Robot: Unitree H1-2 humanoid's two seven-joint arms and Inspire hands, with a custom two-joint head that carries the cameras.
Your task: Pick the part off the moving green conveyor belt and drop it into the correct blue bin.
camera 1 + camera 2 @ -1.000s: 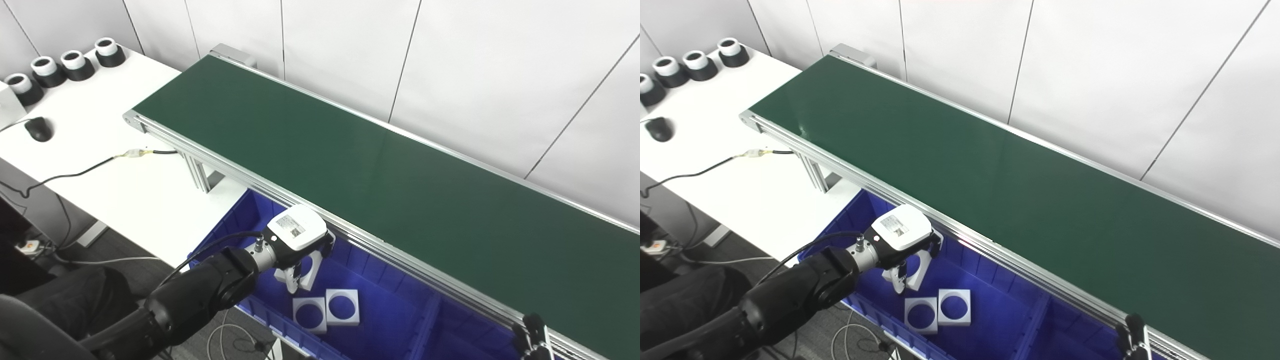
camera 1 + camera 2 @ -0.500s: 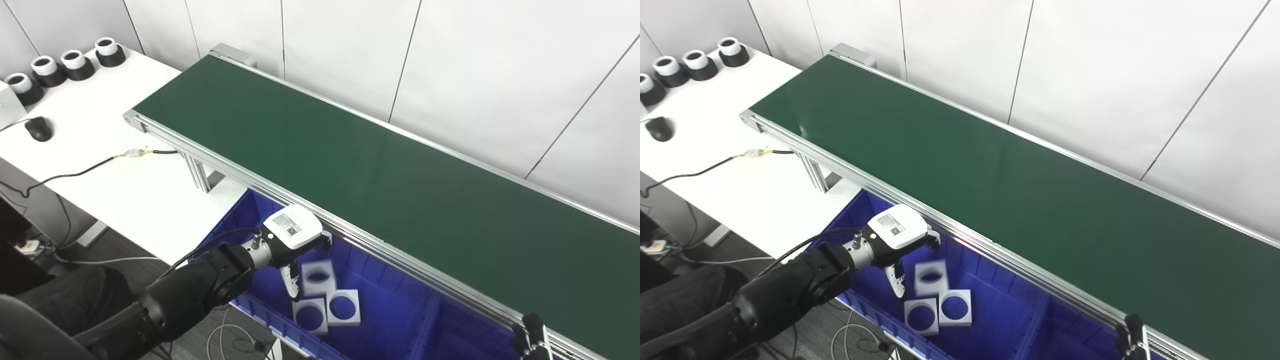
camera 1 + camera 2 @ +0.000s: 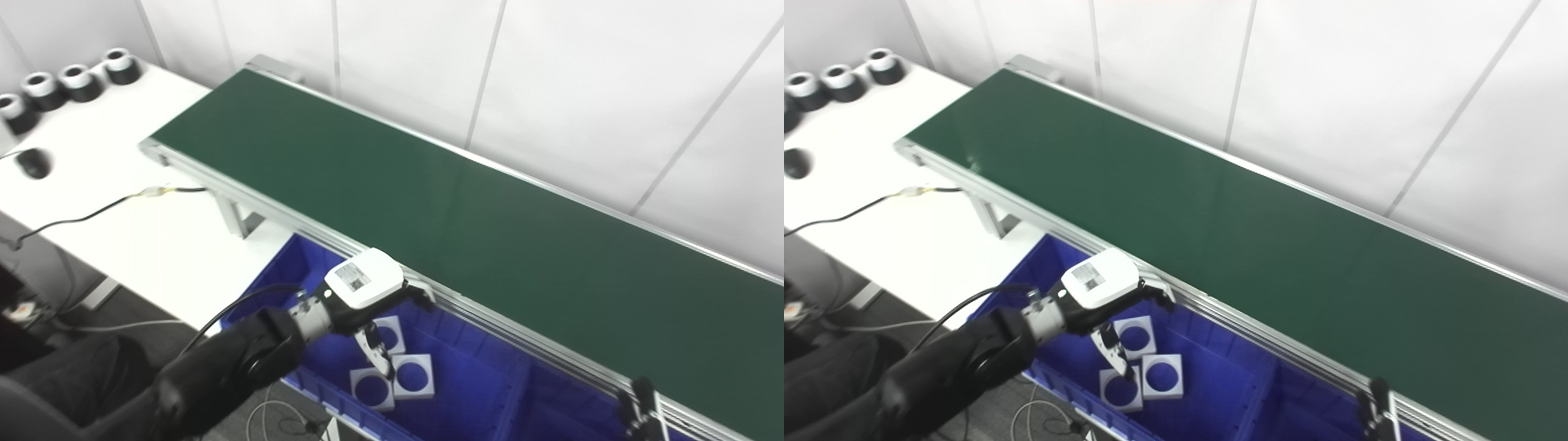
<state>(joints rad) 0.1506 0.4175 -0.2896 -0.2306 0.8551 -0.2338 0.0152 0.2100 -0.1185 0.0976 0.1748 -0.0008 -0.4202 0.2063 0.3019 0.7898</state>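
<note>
Fingers (image 3: 1115, 352) of the left hand (image 3: 1102, 294) spread apart, holding nothing, hanging over the blue bin (image 3: 1206, 404) at lower centre of the frame. Three white square parts (image 3: 1134, 335) with round holes lie flat on the bin floor beneath, close together. Right hand (image 3: 1377, 411) only just visible at lower right edge beside the green conveyor belt (image 3: 1213, 220); whether spread or clenched, cannot tell.

black padded left arm (image 3: 226, 367), looping black cable, silver wrist, white-backed left hand (image 3: 367, 291) with small printed label
</note>
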